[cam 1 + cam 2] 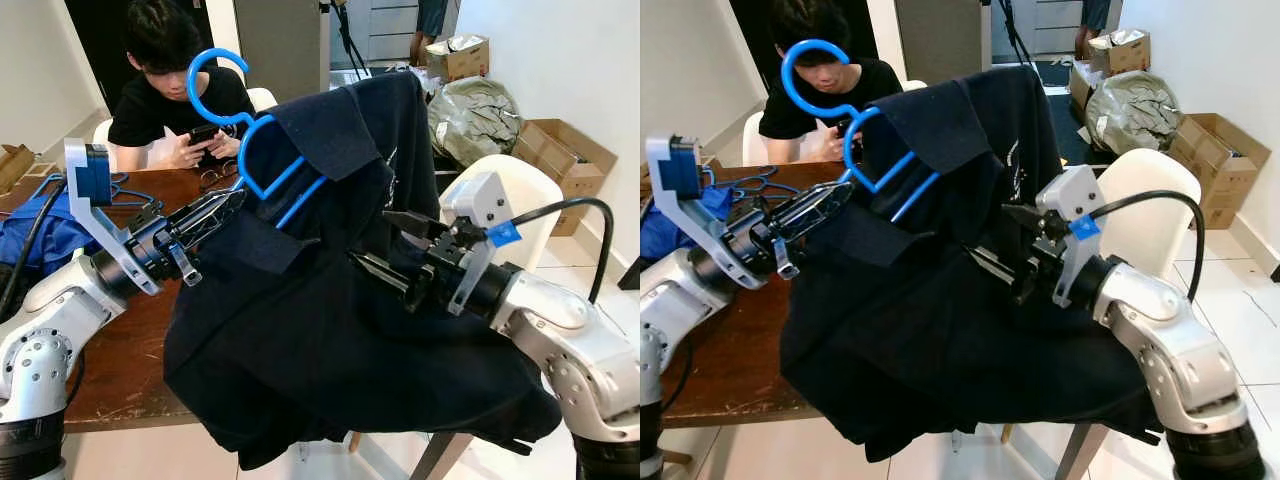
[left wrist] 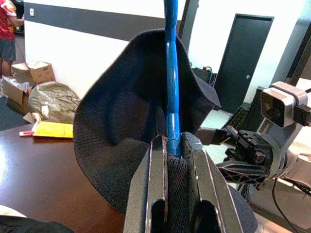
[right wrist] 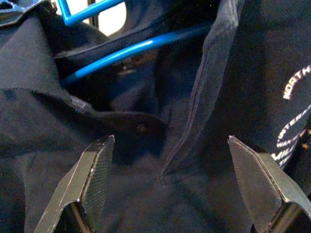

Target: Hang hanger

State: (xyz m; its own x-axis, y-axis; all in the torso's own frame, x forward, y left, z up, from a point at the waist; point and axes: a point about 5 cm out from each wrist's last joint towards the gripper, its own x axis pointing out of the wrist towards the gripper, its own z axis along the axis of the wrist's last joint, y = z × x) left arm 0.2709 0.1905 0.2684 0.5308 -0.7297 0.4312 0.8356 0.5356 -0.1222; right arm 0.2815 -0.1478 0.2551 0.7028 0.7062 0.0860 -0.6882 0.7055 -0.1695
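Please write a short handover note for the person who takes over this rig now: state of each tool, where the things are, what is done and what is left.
Left tool: shut on the blue hanger, pinching its bar together with shirt fabric, held up over the wooden table.
Right tool: open, fingers spread in front of the dark shirt, near the collar and placket, not gripping.
Done: the shirt is partly draped on the hanger; hook free at the top.
Left: seat the shirt properly, then hang the hanger. No rail is visible.
A person sits behind the table.
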